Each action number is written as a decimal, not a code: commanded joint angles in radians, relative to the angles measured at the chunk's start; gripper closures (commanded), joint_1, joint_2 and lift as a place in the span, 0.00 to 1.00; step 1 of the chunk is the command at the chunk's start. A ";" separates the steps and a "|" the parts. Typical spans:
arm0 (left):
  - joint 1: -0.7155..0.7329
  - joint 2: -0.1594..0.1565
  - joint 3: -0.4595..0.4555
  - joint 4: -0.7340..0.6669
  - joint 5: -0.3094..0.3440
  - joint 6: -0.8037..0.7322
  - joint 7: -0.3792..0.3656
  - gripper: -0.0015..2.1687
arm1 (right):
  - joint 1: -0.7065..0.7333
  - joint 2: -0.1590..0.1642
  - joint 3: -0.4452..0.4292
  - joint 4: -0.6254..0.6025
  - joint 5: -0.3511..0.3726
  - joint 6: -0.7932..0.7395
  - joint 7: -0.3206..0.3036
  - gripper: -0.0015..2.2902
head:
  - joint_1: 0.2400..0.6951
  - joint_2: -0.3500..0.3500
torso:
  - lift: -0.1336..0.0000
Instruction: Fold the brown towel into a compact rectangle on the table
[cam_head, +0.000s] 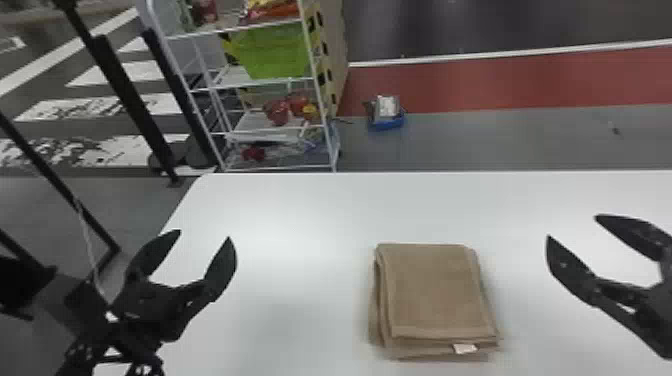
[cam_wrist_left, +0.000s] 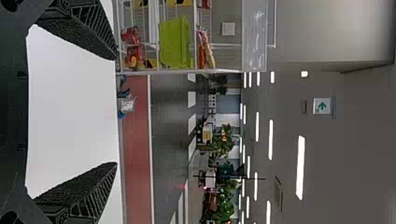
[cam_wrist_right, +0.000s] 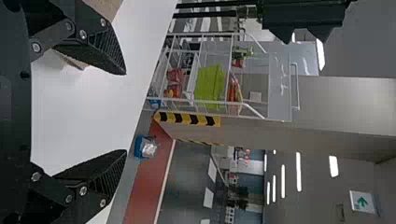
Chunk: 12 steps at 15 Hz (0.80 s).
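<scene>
The brown towel (cam_head: 435, 290) lies folded in a layered rectangle on the white table (cam_head: 300, 210), between the two grippers and touching neither. A small pale tag (cam_head: 465, 348) shows at its near edge, toward the right; it looks like a label, though the view is soft there. The left gripper (cam_head: 204, 235) is to the towel's left, fingers spread wide and empty. The right gripper (cam_head: 572, 227) is to its right, also spread apart, holding nothing.
</scene>
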 joint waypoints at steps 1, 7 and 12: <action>0.040 -0.003 -0.001 0.003 0.035 -0.029 0.015 0.04 | 0.083 0.002 0.005 0.032 -0.012 -0.220 -0.051 0.04 | 1.00 0.85 | 0.08; 0.072 -0.003 0.005 0.112 0.035 -0.210 0.014 0.04 | 0.117 0.002 -0.029 0.107 -0.089 -0.263 -0.077 0.04 | 1.00 0.87 | 0.08; 0.081 -0.003 0.005 0.113 0.033 -0.214 -0.011 0.04 | 0.124 0.002 -0.011 0.099 -0.084 -0.247 -0.101 0.04 | 1.00 0.87 | 0.08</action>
